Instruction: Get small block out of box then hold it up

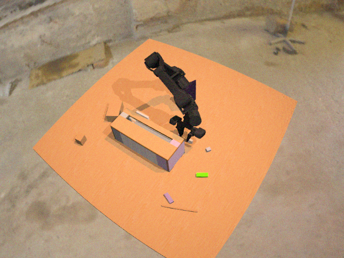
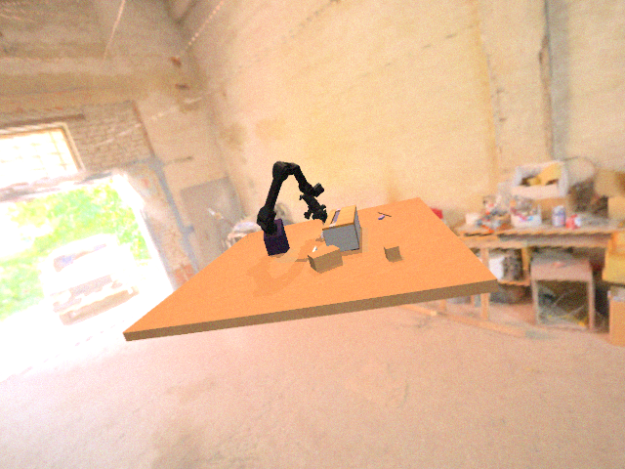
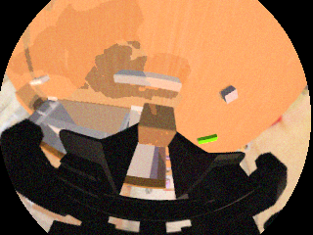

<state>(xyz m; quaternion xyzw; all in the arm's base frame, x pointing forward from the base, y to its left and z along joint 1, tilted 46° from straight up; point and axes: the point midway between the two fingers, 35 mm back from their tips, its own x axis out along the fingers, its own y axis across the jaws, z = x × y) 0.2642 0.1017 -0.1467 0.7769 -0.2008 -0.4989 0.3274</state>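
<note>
The clear-fronted box (image 1: pixel 140 136) (image 2: pixel 342 237) stands upright on the table (image 1: pixel 236 116) (image 2: pixel 242 292). My gripper (image 1: pixel 184 137) (image 2: pixel 322 219) (image 3: pixel 155 127) points down just behind the box's pink end and is shut on the small block. The block (image 3: pixel 156 122) is orange-brown and sits between the fingertips in the wrist view, outside the box. In the top and exterior views the fingers and the box hide it. Whether it touches the table or the box wall cannot be told.
A pale bar (image 3: pixel 147 80) lies close by the fingertips; another (image 1: pixel 142 114) is behind the box. A small pale cube (image 1: pixel 208 149) (image 3: pixel 230 94), a green block (image 1: pixel 201 174) (image 3: pixel 207 139), a purple block (image 1: pixel 168 198) and brown blocks (image 2: pixel 325 258) (image 2: pixel 392 252) lie around.
</note>
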